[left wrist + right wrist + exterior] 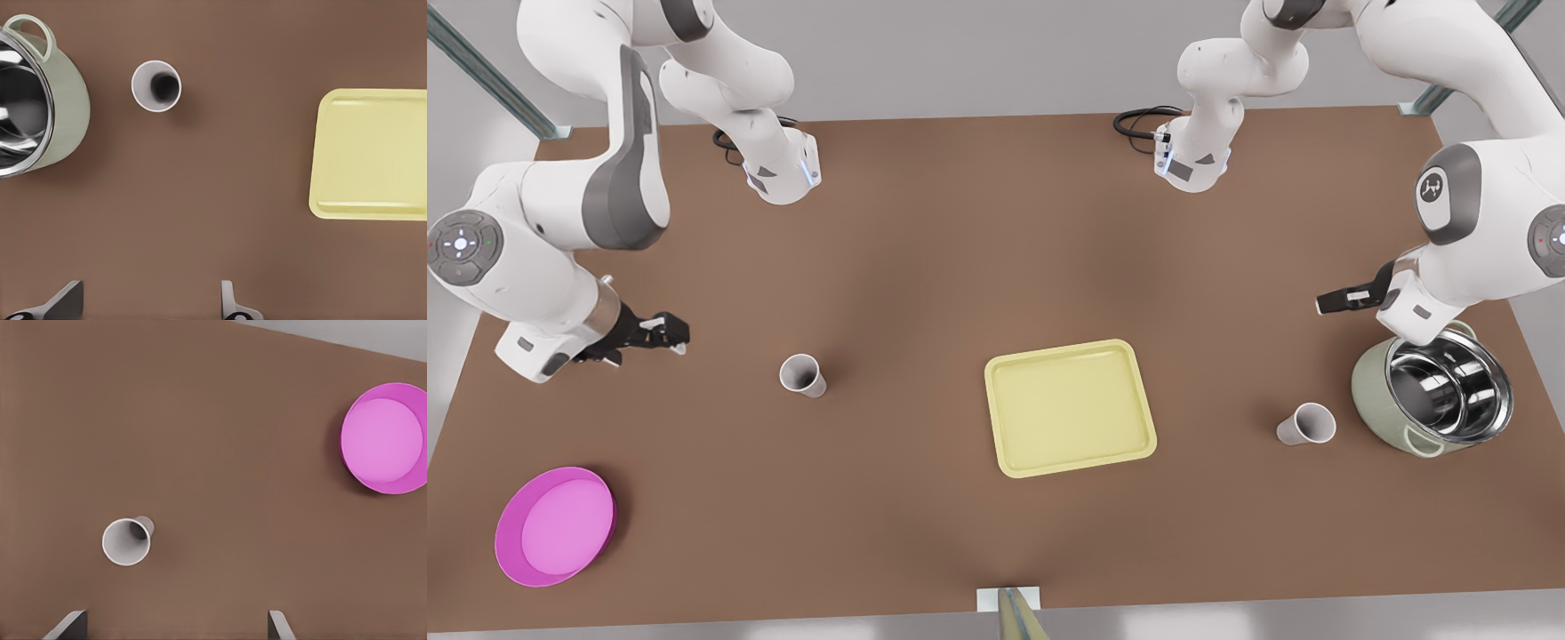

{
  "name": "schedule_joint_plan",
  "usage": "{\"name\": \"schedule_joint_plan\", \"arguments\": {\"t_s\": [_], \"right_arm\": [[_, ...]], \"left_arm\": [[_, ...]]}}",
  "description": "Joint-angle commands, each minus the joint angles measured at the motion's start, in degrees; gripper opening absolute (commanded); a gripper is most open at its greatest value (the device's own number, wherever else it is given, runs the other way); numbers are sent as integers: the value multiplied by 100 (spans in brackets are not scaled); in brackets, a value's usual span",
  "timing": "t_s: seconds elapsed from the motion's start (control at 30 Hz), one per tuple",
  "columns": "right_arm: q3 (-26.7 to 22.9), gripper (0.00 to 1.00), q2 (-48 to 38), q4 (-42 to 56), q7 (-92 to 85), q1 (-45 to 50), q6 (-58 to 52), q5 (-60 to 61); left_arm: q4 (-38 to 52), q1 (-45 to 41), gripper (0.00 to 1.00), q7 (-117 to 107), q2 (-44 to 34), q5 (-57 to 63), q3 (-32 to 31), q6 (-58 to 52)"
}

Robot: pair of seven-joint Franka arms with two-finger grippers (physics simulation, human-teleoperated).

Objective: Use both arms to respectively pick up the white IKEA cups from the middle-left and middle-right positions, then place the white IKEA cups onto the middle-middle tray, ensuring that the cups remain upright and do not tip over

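Two white IKEA cups stand upright on the brown table: one (801,374) toward the front view's left, the other (1307,424) toward its right. Between them lies the pale yellow tray (1069,407), with nothing on it. My left gripper (1334,302) hovers at the front view's right, behind the pot and the right-hand cup (156,85). Its wrist view shows the gripper (147,303) open, with the tray (370,153) off to one side. My right gripper (671,336) sits at the front view's left, apart from the left-hand cup (125,541). In its wrist view the gripper (173,625) is open.
A green steel-lined pot (1369,391) stands close beside the right-hand cup, also seen from the left wrist (67,107). A round pink dish (556,526) lies at the front left corner, seen too from the right wrist (385,439). Both arm bases stand at the table's far edge.
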Motion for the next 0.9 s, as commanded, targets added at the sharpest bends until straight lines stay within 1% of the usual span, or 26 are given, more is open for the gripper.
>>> {"name": "schedule_joint_plan", "arguments": {"t_s": [0.0,0.07,0.1,0.13,0.17,0.27,0.3,0.4,0.43,0.47,0.5,0.53,0.6,0.8,0.87], "right_arm": [[-6,100,-12,-9,-52,-40,-74,154],[-6,100,50,-35,-70,-58,-83,171],[-6,100,225,-254,-70,-49,4,207],[3,100,366,-491,-70,38,487,119],[3,100,480,-659,-70,118,611,110],[12,100,489,-1362,-79,188,1674,128],[12,100,463,-1590,-70,188,1911,145],[12,100,463,-2179,-70,188,2693,198],[12,100,481,-2513,-70,188,3317,259],[20,100,472,-2759,-70,197,3712,321],[21,100,516,-2786,-70,232,3880,356],[21,100,524,-2865,-70,267,3986,391],[21,100,533,-3041,-70,276,4171,400],[21,100,559,-3384,-70,390,4215,453],[21,100,498,-3753,-70,390,4636,488]], "left_arm": [[2,0,100,-77,-4,1,1,16],[2,0,100,-68,48,9,10,68],[29,18,100,37,451,36,45,208],[64,140,100,55,768,9,54,664],[73,237,100,55,1191,18,54,1272],[90,677,100,441,1877,-52,54,2107],[-41,774,100,652,1912,-70,54,2511],[-235,897,100,626,2149,-61,54,3127],[-261,932,100,626,2211,-61,54,3241],[-270,941,100,617,2246,-61,54,3346],[-270,941,100,609,2307,-70,54,3671],[-270,941,100,609,2351,-70,54,3935],[-270,941,100,609,2439,-79,45,4076],[-437,941,100,609,2703,-70,45,4173],[-437,958,100,609,2817,-192,45,4296]]}}
